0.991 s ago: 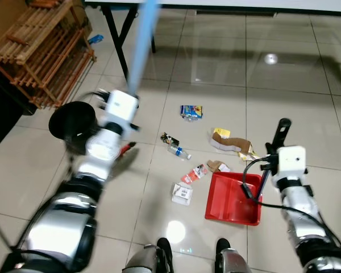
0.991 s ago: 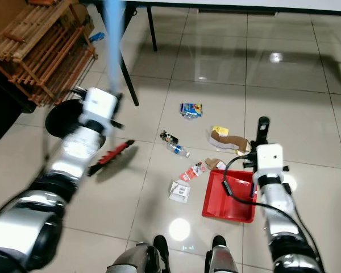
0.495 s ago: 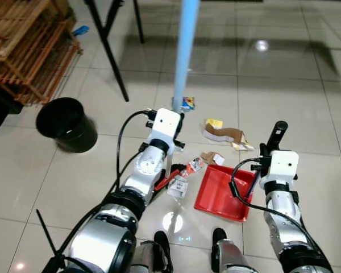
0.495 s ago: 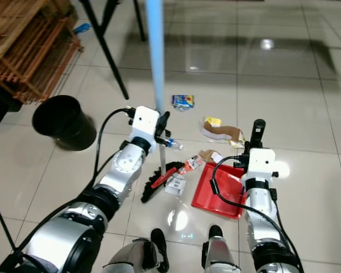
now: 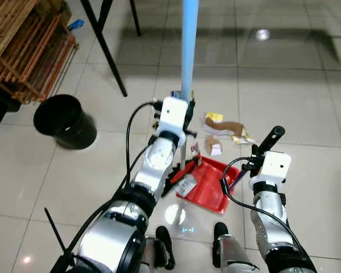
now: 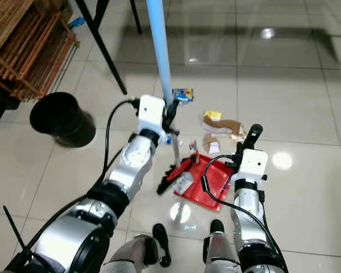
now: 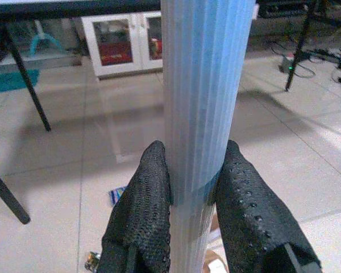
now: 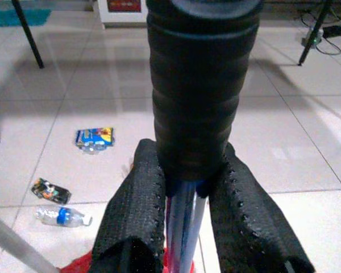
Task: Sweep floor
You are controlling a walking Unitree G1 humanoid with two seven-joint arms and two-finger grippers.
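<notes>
Clearly both hands are occupied: the left hand (image 7: pixel 190 222) has its two black fingers (image 7: pixel 142 210) pinching the pale blue broom handle (image 5: pixel 189 45) low on its ribbed shaft, and the right hand (image 8: pixel 182 222) is pressed around the thin stem just under the black grip of the dustpan handle (image 6: pixel 251 136). The broom looks long and light but top-heavy, so a low hold gives good push at the head and poor control of the swinging top; the ribbed plastic may slip or twist between the pads. Its red-and-black broom head (image 6: pixel 173 175) sits at the lip of the red dustpan (image 5: pixel 207 182), with a scrap of paper (image 5: pixel 187 185) on that lip. The dustpan is probably stiff, light plastic and would skate on the glossy tiled floor (image 5: pixel 295 108) unless pressed down. Loose litter lies just beyond: cardboard pieces (image 5: pixel 230 128), a blue packet (image 6: pixel 182 94), all likely light enough to flick away. Open floor stretches ahead and to the right; to the left stand a black bin (image 5: pixel 65 119), table legs (image 5: pixel 105 45) and a wooden rack (image 5: pixel 23 51), while the robot's own feet (image 6: pixel 216 227) sit close behind the pan.
</notes>
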